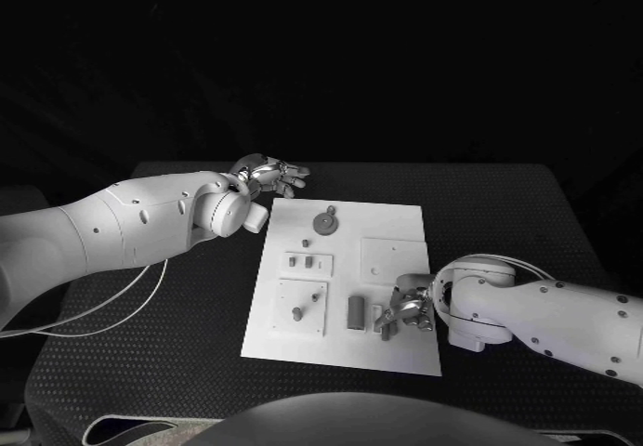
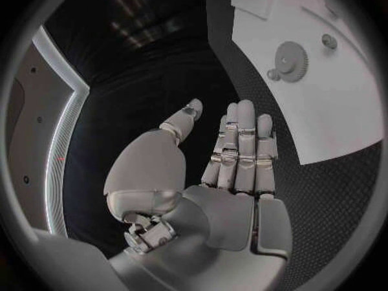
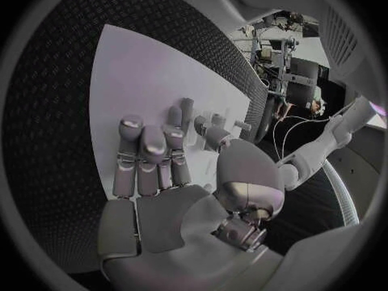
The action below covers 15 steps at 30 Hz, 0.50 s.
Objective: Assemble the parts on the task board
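Black bench carries the task board (image 1: 402, 228). We hold our right hand (image 1: 406, 311) spread and empty beside the upright block (image 1: 355, 312); left hand (image 1: 272, 175), also empty, hovers farther off.

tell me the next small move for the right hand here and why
Probably close the fingers of the right hand on the small grey part just beside them. That hand hangs over the near right corner of the white board, fingers apart and seemingly holding nothing. The left hand sits open off the board's far left corner, away from the parts.
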Tool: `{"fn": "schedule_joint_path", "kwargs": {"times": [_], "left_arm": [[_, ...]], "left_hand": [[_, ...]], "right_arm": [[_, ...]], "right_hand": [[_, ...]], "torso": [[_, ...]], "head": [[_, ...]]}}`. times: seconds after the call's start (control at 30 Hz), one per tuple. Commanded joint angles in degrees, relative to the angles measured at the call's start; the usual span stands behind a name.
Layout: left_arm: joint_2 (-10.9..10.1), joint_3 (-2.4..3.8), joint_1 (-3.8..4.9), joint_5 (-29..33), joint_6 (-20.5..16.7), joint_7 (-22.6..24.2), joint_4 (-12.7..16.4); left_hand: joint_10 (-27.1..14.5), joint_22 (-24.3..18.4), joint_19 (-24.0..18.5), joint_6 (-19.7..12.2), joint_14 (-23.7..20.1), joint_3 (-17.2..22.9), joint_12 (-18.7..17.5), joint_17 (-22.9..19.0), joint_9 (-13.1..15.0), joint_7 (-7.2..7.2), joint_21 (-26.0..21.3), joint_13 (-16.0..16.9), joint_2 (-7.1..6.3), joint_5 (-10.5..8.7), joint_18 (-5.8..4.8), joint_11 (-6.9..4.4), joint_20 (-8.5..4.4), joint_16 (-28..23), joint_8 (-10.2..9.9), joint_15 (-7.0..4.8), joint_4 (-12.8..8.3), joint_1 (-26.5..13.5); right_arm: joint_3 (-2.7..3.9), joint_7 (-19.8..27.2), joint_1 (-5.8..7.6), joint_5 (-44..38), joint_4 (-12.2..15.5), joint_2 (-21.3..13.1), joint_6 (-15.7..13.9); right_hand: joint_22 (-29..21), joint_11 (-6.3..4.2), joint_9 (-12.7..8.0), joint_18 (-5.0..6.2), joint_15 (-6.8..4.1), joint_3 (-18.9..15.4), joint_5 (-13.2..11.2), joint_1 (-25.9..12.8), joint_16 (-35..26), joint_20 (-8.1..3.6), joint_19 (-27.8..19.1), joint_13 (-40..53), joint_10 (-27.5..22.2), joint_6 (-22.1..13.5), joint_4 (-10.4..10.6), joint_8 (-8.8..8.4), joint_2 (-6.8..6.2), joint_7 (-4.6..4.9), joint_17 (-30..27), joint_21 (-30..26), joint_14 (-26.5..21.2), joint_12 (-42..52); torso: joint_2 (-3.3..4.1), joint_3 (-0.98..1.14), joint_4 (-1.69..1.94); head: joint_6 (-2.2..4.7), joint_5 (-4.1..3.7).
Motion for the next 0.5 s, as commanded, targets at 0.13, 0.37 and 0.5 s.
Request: {"fn": "schedule_joint_path", "kwargs": {"times": [0.13,0.37,0.5], "left_arm": [[0.0,0.03,0.04,-0.52,0.88,0.12,0.17],[-0.03,0.03,0.05,-0.58,0.86,0.09,0.18],[-0.06,0.03,0.05,-0.59,0.83,0.08,0.16]], "left_hand": [[-0.09,0.09,-0.46,-0.37,0.09,0.05,0.12,0.06,-0.06,-0.03,-0.28,0.06,0.28,-0.01,-0.17,0.07,-2.06,-0.29,0.24,0.11,0.46,-0.31],[-0.09,0.1,-0.47,-0.37,0.08,0.04,0.12,0.08,-0.07,-0.03,-0.29,0.06,0.28,-0.01,-0.17,0.07,-2.07,-0.3,0.26,0.11,0.46,-0.3],[-0.09,0.11,-0.47,-0.36,0.08,0.05,0.12,0.08,-0.07,-0.04,-0.3,0.06,0.28,-0.01,-0.17,0.07,-2.07,-0.3,0.27,0.11,0.46,-0.29]], "right_arm": [[-0.5,0.09,-0.81,-0.83,-0.53,0.26,1.83],[-0.56,0.05,-0.83,-1.47,-0.68,0.01,2.41],[-0.58,0.02,-0.84,-1.68,-0.66,-0.02,2.82]], "right_hand": [[0.1,-0.09,-0.03,0.86,-0.3,0.57,-0.1,0.78,0.22,0.23,-0.41,0.13,0.54,0.66,-2.06,-0.25,1.56,0.05,-0.12,0.31,0.05,0.14],[0.07,-0.14,-0.12,0.86,-0.16,2.34,-0.1,3.15,0.25,0.35,-0.38,0.25,0.95,1.1,-5.67,-0.24,2.71,-0.01,-0.26,0.39,0.11,0.06],[0.05,-0.11,-0.17,0.86,-0.05,2.77,-0.1,3.82,0.25,0.49,-0.32,0.28,1.14,1.22,-6.96,-0.27,2.87,0.01,-0.33,0.45,0.15,-0.02]], "torso": [[0.01,0.04,-0.06],[-0.02,0.02,-0.07],[-0.02,0.04,-0.09]], "head": [[-0.09,0.06],[-0.2,0.03],[-0.21,0.02]]}}
